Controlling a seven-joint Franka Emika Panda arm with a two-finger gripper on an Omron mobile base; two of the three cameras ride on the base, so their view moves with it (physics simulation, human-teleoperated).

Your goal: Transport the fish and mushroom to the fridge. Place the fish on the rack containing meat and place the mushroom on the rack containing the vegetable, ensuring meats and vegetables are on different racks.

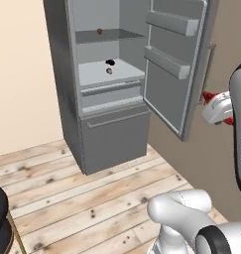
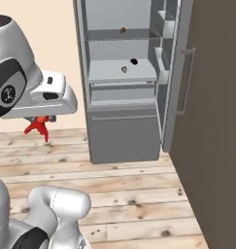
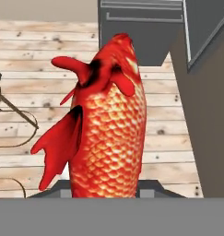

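Fish (image 3: pixel 109 124): red-orange, scaled, black-blotched; gripper (image 3: pixel 106 186): apparently clamped on fish

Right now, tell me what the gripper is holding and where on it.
The gripper holds the fish, clamped at one end of its body; which end cannot be told.

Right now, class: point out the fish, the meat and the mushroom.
fish (image 3: pixel 109 133), hand view, scaly body.
meat (image 1: pixel 99 31), left base view, its middle.
mushroom (image 1: pixel 109 71), left base view, its cap.
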